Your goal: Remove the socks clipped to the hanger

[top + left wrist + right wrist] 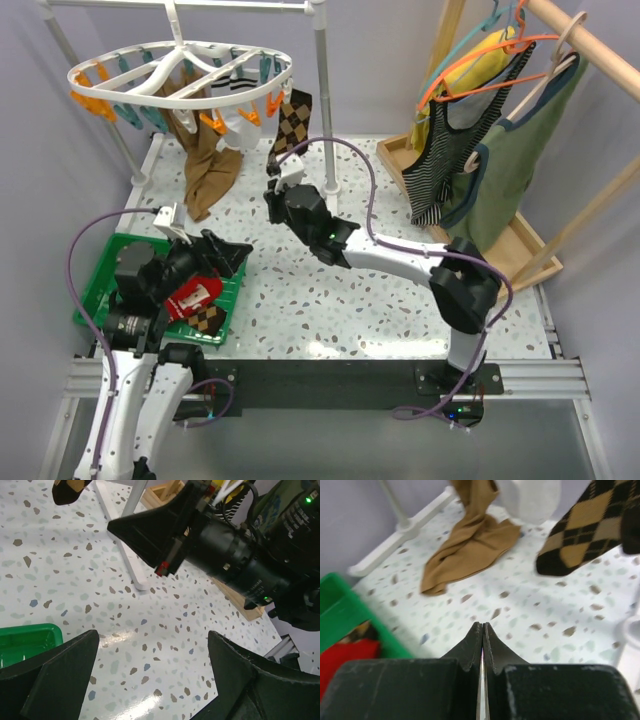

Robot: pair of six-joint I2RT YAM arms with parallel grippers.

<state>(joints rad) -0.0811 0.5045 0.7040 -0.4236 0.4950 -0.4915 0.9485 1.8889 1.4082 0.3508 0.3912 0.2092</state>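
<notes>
1. Left hand (228, 258) spread wide, empty, above green basket (100, 270); two inside: red sock (193, 295), basket argyle sock (208, 320).
2. Three clipped on hanger (150, 48), upper left: tan sock (205, 165), white sock (235, 125), hanging argyle sock (290, 125).
3. Right hand (481, 630) pinched shut on nothing, below hanging argyle sock; likely risks: missed grab, hanger swinging when tugged.

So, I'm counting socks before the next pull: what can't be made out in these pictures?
- Top view: the left arm covers much of the green basket, so its sock count is hidden.
- Top view: the hanger clips are too small to show which grip the argyle sock.
- Right wrist view: the tan sock and white sock are cut off by the top edge.
</notes>
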